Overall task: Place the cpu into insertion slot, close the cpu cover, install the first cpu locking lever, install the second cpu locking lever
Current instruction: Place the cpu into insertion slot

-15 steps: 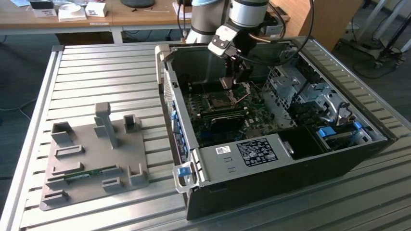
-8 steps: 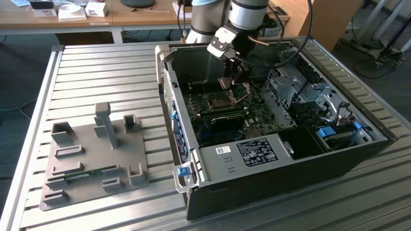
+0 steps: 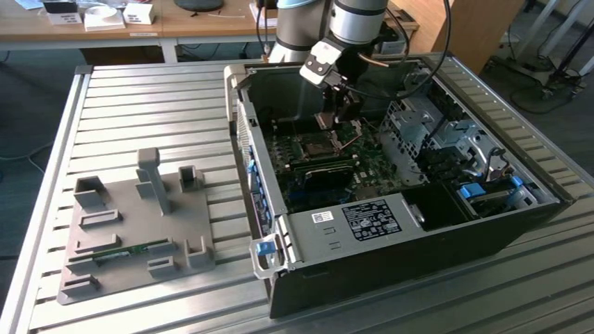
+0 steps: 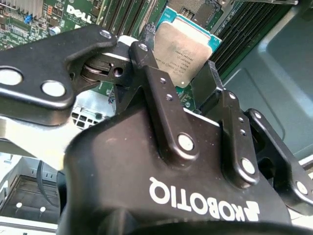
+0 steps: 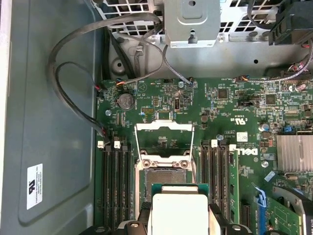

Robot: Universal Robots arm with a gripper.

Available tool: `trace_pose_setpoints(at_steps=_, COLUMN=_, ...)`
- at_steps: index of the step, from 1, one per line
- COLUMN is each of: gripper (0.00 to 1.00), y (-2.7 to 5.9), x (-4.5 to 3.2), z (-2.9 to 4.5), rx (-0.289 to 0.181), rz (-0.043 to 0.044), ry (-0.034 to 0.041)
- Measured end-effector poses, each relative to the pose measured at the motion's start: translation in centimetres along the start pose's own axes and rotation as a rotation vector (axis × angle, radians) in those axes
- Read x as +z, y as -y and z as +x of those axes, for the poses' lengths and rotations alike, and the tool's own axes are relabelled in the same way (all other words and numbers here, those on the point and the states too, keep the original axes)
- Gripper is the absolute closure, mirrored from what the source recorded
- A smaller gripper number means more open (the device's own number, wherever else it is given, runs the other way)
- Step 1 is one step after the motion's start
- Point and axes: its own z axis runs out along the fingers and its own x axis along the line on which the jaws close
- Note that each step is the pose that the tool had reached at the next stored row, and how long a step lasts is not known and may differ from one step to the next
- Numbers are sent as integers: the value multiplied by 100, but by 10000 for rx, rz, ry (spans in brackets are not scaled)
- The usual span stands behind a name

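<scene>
Gripper [image 4: 176,61] fingers [image 4: 146,68] pinch the cpu [image 4: 186,46] by two opposite edges. The silver top faces out and its green rim pokes just past the fingertips. In the first wrist view the cpu [image 5: 180,213] sits between the two dark fingers, held above the board, not seated - it overlaps the near edge of the insertion slot [image 5: 164,177] in the picture. The slot is uncovered, dark frame showing. Just beyond it the cpu cover [image 5: 164,126] stands swung up off the slot, window frame open. Black memory slots [image 5: 115,186] run on both sides of the slot on the green motherboard [image 5: 220,103]. Farther off are a coin battery [image 5: 126,101] and grey cables [image 5: 73,98] looping over the case floor. In the exterior view the gripper [image 3: 339,125] hangs inside the open computer case [image 3: 399,257] - over the socket area. The case lies on a ribbed metal table [image 3: 139,104], with a grey fixture [image 3: 139,229] well apart on the exterior view's left.
</scene>
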Motion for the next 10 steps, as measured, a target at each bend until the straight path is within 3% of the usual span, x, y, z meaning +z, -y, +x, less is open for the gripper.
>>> trace_pose_setpoints(at_steps=10, gripper=46, y=14, x=35, z=10, rx=-1, rz=-1, ry=-2)
